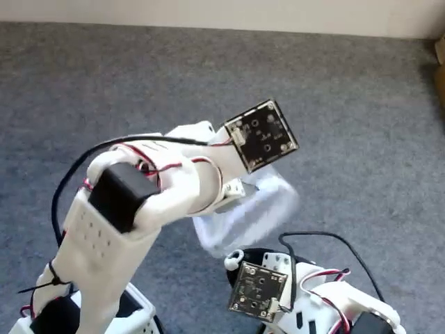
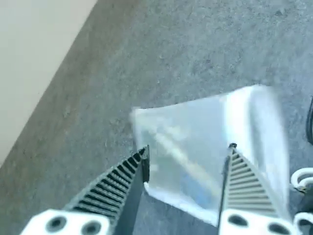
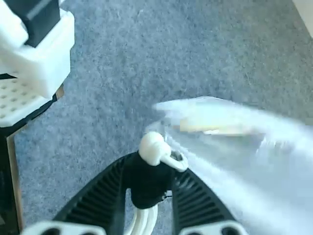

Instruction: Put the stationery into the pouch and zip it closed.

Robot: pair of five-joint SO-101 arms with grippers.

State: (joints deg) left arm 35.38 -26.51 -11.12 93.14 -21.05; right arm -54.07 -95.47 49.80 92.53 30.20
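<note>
High view. A grey table point(image 1: 139, 69) is recorded, with a clear pouch point(image 1: 250, 209) near its middle. The pouch's long axis runs on a slant, from the near end beside the right arm point(image 1: 327, 303) up and away toward the far right. It is partly covered by the left arm point(image 1: 125, 209), which is stretched over it from the near left. A black piece point(image 1: 245, 259) with a white loop point(image 1: 234, 260) is seen just beside the pouch's near end.

Left wrist view. The left gripper point(image 2: 187, 154) is held above the pouch point(image 2: 205, 132) with its claw released, one ribbed finger to each side of the pouch's width. Pale and blue contents point(image 2: 193, 183) are seen inside, lying slantwise (their kind cannot be told). The pouch does not rest flat on the table.

Right wrist view. The right gripper point(image 3: 154, 171) is clenched on the black piece point(image 3: 146, 186), with the white loop point(image 3: 156, 149) standing out past the fingertips. The pouch point(image 3: 244, 147) is drawn out lengthwise away from this claw, and a pale long item point(image 3: 220, 126) lies along the same axis inside.
</note>
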